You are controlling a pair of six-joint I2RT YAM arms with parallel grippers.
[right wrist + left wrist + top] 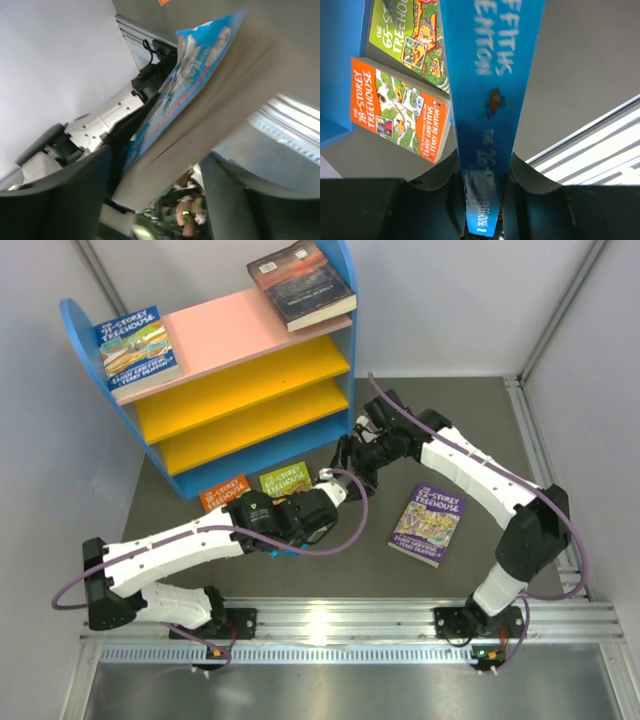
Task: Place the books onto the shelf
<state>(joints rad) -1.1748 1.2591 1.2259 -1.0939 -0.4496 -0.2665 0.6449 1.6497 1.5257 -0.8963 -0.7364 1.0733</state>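
Observation:
A thin blue book (485, 100) stands on edge between both grippers, in front of the shelf (250, 330). My left gripper (484, 157) is shut on its spine end. My right gripper (159, 152) straddles the same blue book (195, 75) with its jaws open and a gap on one side. In the top view the two grippers meet, left (328, 485) and right (350, 465). On the pink top board lie a blue book (138, 348) and a dark book (300, 282). An orange book (224, 490), a green book (285, 478) and a purple book (428, 524) lie flat on the table.
The shelf's blue side panel (340, 65) is close on the left of the left wrist view. An aluminium rail (340, 615) runs along the near table edge. White walls close in at the left and back. Both yellow boards (240, 390) hold nothing.

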